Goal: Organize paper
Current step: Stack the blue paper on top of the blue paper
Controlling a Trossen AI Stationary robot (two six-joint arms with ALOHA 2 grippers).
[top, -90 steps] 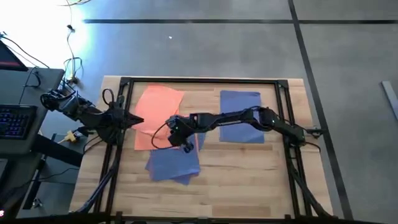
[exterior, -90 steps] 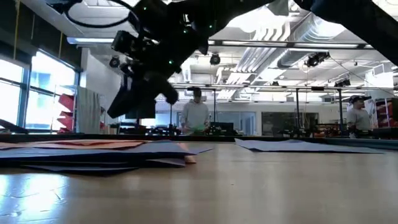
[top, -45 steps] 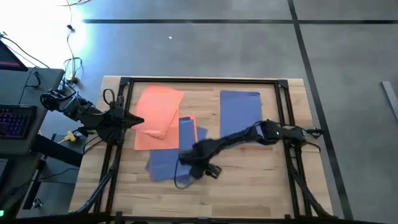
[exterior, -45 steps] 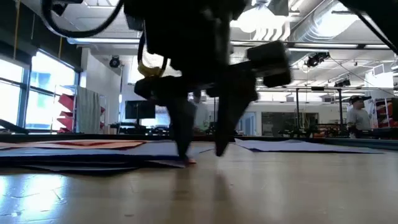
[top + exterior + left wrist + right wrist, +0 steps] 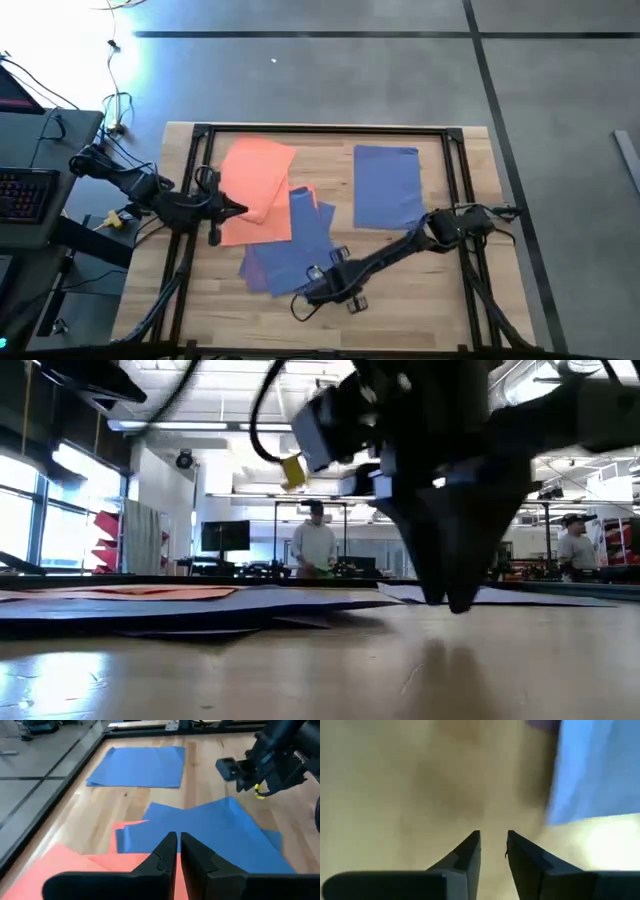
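Right gripper [image 5: 318, 297] beside blue paper [image 5: 290, 252]

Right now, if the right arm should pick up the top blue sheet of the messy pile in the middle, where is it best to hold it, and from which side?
Probably at the loose near corner of the blue sheet, approached from the bare wood on the front side, where the right tool hovers. That edge overhangs the pile, so a finger might slide under it; elsewhere it lies flat.
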